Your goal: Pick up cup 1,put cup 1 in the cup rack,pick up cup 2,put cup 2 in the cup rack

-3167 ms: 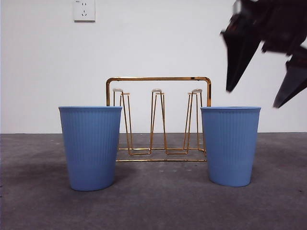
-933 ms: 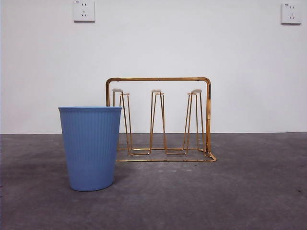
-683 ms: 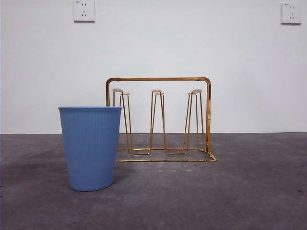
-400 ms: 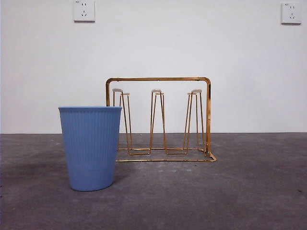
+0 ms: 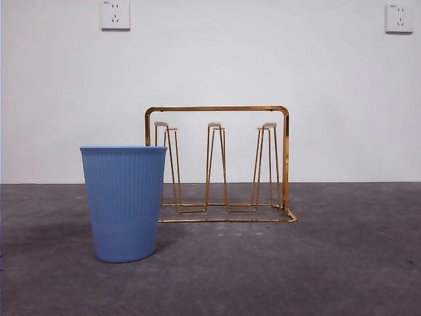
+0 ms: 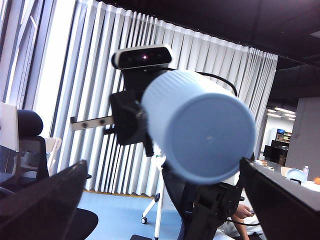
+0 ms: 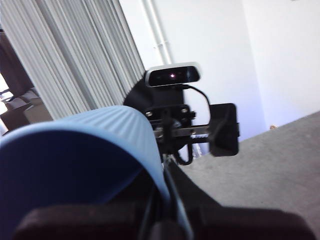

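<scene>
One blue ribbed cup (image 5: 125, 203) stands upright on the table, left of and in front of the gold wire cup rack (image 5: 217, 164), whose prongs are bare. My right gripper (image 7: 160, 200) is shut on the rim of a second blue cup (image 7: 75, 150) and holds it in the air, out of the front view. The left wrist view shows that cup (image 6: 200, 127) lying sideways, its flat bottom facing my left gripper (image 6: 162, 162). The left gripper is open and empty, also raised out of the front view.
The dark grey table (image 5: 342, 263) lies to the right of the rack, where the second cup stood. A white wall with two sockets (image 5: 115, 14) is behind. The right arm's wrist camera (image 6: 142, 56) and the left arm's (image 7: 172, 76) face each other.
Since 3.1 s ago the right-hand cup has left the table and the dark arm has left the front view. Over the last second nothing in the front view has moved.
</scene>
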